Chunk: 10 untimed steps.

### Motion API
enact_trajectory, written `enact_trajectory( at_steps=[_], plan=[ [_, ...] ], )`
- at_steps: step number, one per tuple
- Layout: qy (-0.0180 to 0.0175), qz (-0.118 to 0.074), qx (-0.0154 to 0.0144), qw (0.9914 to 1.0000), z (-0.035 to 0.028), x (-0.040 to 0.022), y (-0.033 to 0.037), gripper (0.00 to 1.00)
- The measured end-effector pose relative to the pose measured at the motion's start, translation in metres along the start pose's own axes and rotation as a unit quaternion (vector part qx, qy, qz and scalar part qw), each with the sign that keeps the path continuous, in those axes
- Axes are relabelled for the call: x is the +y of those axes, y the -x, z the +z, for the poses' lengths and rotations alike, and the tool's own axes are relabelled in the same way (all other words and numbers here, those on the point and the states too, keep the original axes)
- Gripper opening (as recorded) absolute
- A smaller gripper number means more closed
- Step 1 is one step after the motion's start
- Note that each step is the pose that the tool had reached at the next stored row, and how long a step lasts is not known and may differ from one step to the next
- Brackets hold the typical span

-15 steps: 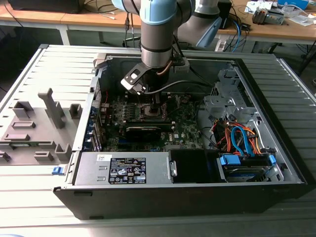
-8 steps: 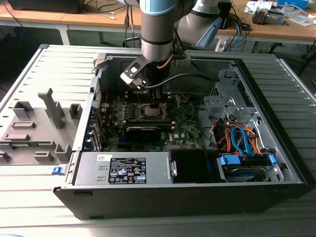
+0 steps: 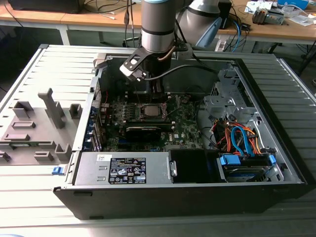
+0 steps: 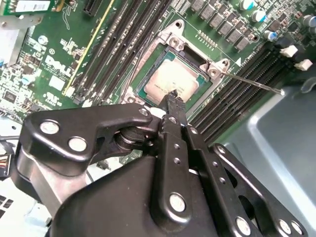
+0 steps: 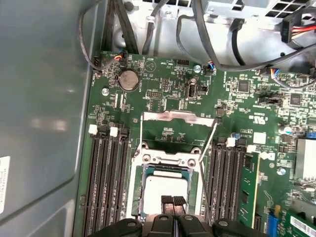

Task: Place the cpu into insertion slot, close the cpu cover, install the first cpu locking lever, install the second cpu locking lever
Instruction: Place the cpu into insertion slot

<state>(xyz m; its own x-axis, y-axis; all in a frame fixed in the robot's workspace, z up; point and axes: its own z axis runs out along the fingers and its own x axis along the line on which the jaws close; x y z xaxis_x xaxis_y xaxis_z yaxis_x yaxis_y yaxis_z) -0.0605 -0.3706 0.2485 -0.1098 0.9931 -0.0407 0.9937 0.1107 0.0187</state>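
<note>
Directly beneath the tool [image 5: 173, 200], fingertips pressed together and pinching nothing: the cpu [image 5: 163, 185], lying flat in the insertion slot [image 5: 168, 159], with the cpu cover [image 5: 177, 117] raised open just beyond.

Grey metal table [image 3: 29, 207] of long ribbed slats, running edge to edge. Lying directly on it, from the middle toward the exterior view's right edge: a black computer case [image 3: 163, 200] on its side, open face up, one long wall close to the near edge. Toward the exterior view's left edge, just beside the case: low grey blocks [image 3: 22, 109] and one taller post [image 3: 53, 111], standing upright. By the case's near-left corner, a small blue piece [image 3: 58, 170]; unclear whether resting on the table or fixed to the case.
</note>
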Motion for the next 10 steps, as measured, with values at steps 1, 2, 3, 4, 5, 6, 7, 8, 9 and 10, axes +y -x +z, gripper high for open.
enact_trajectory(
  at_steps=[1, 2, 3, 4, 5, 6, 7, 8, 9, 10],
  plan=[
    [0.0, 0.0, 0.0, 1.0, -0.0024, 0.0001, 0.0001, 0.11],
    [0.0, 0.0, 0.0, 1.0, -0.0047, 0.0001, 0.0002, 0.11],
    [0.0, 0.0, 0.0, 1.0, -0.0068, 0.0001, 0.0003, 0.11],
    [0.0, 0.0, 0.0, 1.0, -0.0093, 0.0002, 0.0004, 0.11],
    [0.0, 0.0, 0.0, 1.0, -0.0112, 0.0002, 0.0005, 0.11],
    [0.0, 0.0, 0.0001, 1.0, -0.0138, 0.0003, 0.0006, 0.11],
    [0.0, 0.0, 0.0001, 1.0, -0.0151, 0.0003, 0.0006, 0.11],
    [0.0, 0.0, 0.0, 1.0, -0.0164, 0.0003, 0.0007, 0.11],
    [0.0, 0.0, 0.0, 1.0, -0.0182, 0.0003, 0.0007, 0.11],
    [0.0, 0.0, 0.0001, 1.0, -0.0193, 0.0004, 0.0008, 0.11]
  ],
)
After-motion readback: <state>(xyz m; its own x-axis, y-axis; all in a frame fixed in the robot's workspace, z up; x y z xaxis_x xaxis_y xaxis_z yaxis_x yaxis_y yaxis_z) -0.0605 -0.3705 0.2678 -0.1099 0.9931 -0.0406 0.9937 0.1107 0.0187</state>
